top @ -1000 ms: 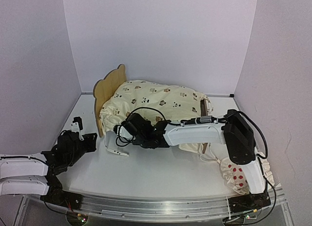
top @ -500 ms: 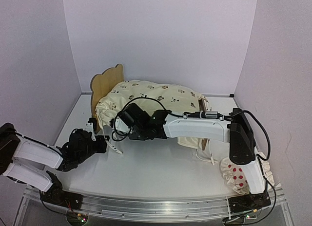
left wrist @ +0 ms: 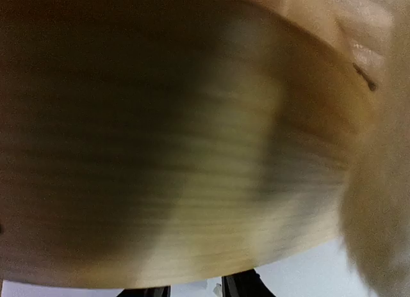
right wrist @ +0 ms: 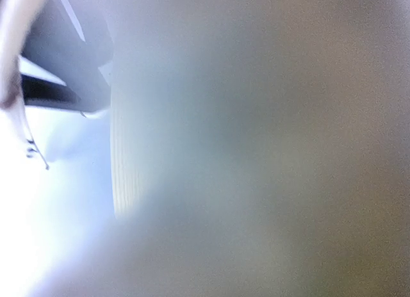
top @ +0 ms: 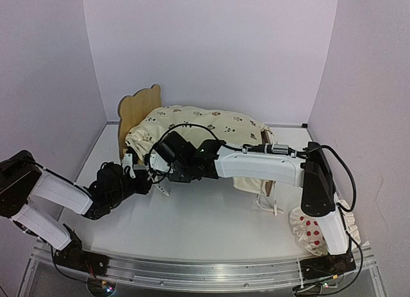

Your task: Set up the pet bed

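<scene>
The bed (top: 136, 112) sits at the back left of the table (top: 205, 230). The only wood I can see is its scalloped headboard, standing upright at the left end, and a bit at the right end. The rest is buried under a cream cover (top: 211, 127) with little dark prints, too small to make out. The cover bulges up over the frame and hangs down the bed's front side. A loose ruffled bit with a cord (top: 269, 201) trails onto the table by the bed's right end.

What's in the way is mostly the right arm. It reaches from the right all the way along the front of the bed, with a black cable looping up over the cover. The right gripper (top: 157, 179) ends up low at the bed's front left corner, against the hanging cover. Its wrist cam is just grey blur, so I can't tell how the jaws stand.

The left gripper (top: 132, 171) is at that same corner, just beside the headboard's bottom edge and nearly touching the right one. Its wrist cam is filled with blurry wood grain. Only the fingertips (left wrist: 154, 290) poke in at the bottom, with a narrow gap and nothing in it.

A white pillow with red dots (top: 311, 232) lies well off to the bed's right, by the right arm's base.
</scene>
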You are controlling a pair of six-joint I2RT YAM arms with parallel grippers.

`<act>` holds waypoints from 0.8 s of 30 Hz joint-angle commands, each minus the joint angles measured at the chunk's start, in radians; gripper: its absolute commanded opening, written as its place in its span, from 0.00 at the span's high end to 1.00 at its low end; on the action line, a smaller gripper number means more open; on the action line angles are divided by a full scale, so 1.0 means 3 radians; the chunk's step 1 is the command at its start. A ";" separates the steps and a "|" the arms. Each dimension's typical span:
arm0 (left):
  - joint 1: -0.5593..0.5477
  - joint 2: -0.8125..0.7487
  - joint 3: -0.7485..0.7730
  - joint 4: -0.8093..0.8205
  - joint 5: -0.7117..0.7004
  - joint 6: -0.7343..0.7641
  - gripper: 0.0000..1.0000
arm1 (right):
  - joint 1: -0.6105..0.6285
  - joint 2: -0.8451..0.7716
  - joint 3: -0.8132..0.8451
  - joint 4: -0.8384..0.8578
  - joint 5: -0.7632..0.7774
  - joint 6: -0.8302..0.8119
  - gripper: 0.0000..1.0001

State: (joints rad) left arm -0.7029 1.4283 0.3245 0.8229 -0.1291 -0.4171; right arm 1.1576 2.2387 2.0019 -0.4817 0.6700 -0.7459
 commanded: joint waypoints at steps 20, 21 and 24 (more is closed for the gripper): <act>0.0011 0.0234 0.0295 -0.0017 0.0053 -0.0032 1.00 | 0.0043 -0.0288 0.0227 0.0773 0.0630 0.0071 0.93; 0.0011 0.0179 0.0299 -0.0131 0.0040 -0.0063 1.00 | 0.0043 -0.0287 0.0190 0.0772 0.0632 0.0101 0.93; 0.0011 -0.0027 0.0260 -0.0463 0.0035 -0.0193 1.00 | 0.0038 -0.0250 0.0113 0.0772 0.0653 0.0180 0.93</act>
State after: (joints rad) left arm -0.7040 1.4911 0.3870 0.8244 -0.1076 -0.4220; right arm 1.1536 2.2387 1.9981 -0.4904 0.6785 -0.7186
